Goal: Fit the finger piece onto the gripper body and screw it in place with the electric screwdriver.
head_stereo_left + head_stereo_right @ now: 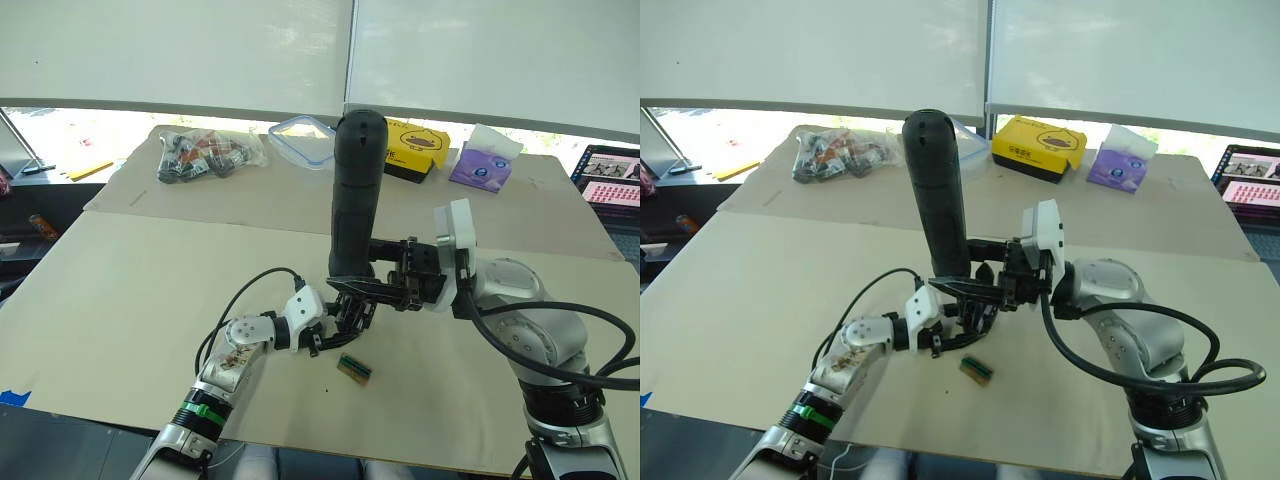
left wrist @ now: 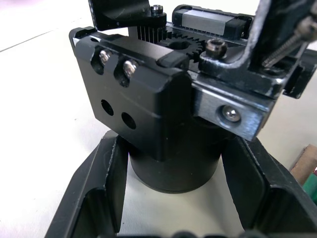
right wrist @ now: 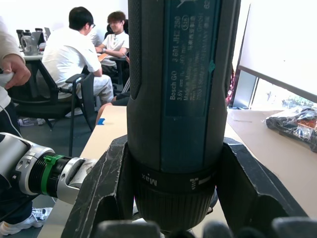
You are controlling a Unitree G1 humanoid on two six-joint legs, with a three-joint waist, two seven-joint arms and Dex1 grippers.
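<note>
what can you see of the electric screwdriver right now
The electric screwdriver is a long dark grey-black cylinder with a rounded top end, a matt, rubbery-looking grip and a teal label panel with printed lettering. It stands nearly upright, bit end down, over the gripper body. The right gripper is shut on its lower section, one finger on each side, just above a collar marked "Max". A thin metal shaft that may be its bit slants down toward the body's top; contact cannot be told.

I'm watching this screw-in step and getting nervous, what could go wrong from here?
The electric screwdriver stands tall and upright in the right gripper, held low near its collar, so it could tilt and cam off the screw. The left gripper clamps only the round base of the gripper body, which might twist under torque. The small green block lies close by and could get knocked.
</note>
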